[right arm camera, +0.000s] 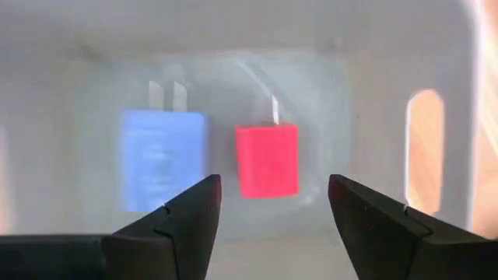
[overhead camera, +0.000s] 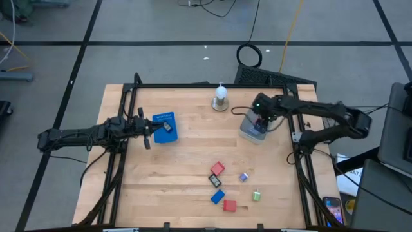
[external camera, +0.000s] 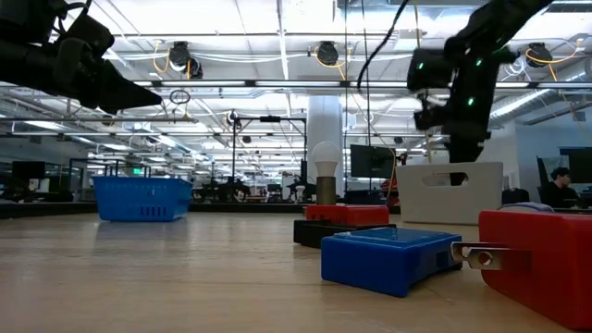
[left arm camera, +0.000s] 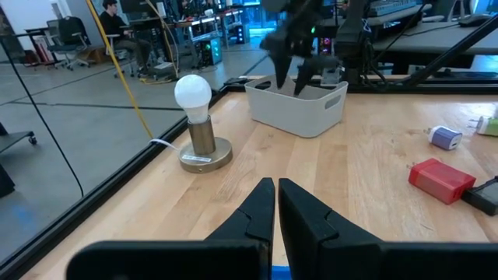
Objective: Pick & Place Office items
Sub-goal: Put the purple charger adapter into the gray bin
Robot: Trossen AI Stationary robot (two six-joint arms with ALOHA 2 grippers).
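Right gripper [right arm camera: 268,204] poised over the grey tub [overhead camera: 255,129], right of centre in the high view, fingers apart and empty.

Inside the tub, a red piece [right arm camera: 267,159] and what seems a pale blue piece [right arm camera: 163,159] are seen. Six more office items [overhead camera: 217,169] are scattered lower centre. The left gripper [overhead camera: 150,131], fingers pressed together, is held at centre left above the blue box [overhead camera: 166,119].

Bright, even light falls from rows of ceiling strip lamps [external camera: 277,55], whose glare whitens the low view's top. Shadows on the pale wooden surface [overhead camera: 193,161] are faint. The right wrist view is soft and hazy inside the translucent grey plastic tub [right arm camera: 257,70]; a red block [right arm camera: 268,159] and a pale blue block [right arm camera: 162,158] blur.
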